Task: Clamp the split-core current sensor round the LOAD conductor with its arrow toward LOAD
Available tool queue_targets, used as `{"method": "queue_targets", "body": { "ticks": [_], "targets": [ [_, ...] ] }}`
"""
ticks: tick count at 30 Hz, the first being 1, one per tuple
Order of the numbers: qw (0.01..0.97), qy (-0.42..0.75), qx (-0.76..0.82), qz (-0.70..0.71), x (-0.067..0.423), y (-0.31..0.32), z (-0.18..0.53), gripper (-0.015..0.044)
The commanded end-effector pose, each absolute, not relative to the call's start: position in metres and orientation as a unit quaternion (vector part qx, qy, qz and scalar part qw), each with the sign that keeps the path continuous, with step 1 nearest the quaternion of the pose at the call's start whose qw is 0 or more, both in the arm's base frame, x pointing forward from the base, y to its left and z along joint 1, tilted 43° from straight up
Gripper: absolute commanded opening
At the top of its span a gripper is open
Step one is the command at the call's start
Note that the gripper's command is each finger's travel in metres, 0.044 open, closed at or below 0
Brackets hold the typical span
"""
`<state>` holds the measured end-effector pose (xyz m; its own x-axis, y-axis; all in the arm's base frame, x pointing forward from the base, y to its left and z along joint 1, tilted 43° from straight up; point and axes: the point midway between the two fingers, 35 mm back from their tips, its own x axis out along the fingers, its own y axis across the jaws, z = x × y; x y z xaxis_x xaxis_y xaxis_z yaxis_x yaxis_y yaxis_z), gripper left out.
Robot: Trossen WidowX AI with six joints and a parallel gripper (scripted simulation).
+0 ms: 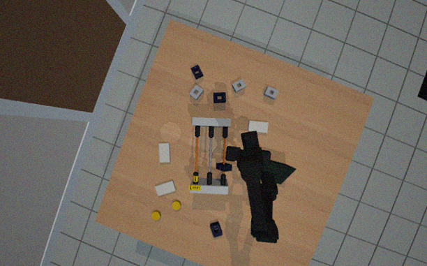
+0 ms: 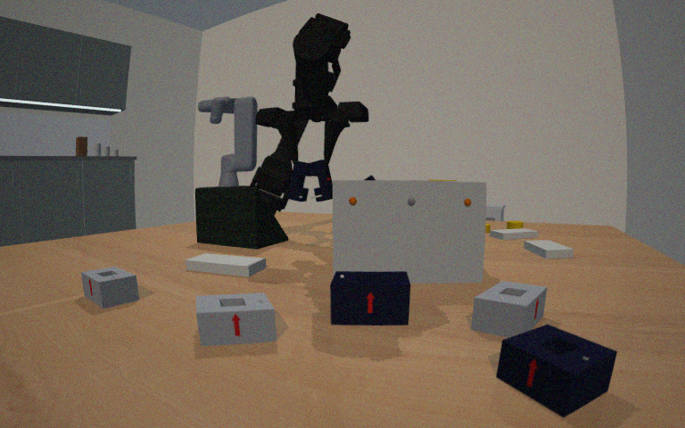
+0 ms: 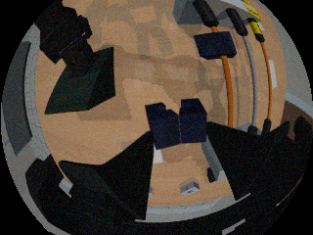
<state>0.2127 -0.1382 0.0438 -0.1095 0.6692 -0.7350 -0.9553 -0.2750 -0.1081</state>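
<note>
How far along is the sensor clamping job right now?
Done: the gripper is shut on the open sensor, which hangs above the table. In hand: carrying it, beside the fixture. Left: fit it round the orange conductor at the yellow LOAD marker, arrow toward the marker, squeeze until latched, release.

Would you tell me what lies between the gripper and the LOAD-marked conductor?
In the top view, the grey conductor and the other orange conductor, carrying a navy sensor, separate the gripper from the LOAD conductor.
</note>
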Motion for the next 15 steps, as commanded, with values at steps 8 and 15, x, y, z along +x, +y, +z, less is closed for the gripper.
{"method": "queue_targets", "body": {
  "ticks": [8,15],
  "targets": [
    [0.597,0.256,-0.308,0.695,0.2136,-0.1459,0.0550,0.0000],
    [0.638,0.335,-0.231,0.653,0.2136,-0.1462,0.0556,0.0000]
  ]
}}
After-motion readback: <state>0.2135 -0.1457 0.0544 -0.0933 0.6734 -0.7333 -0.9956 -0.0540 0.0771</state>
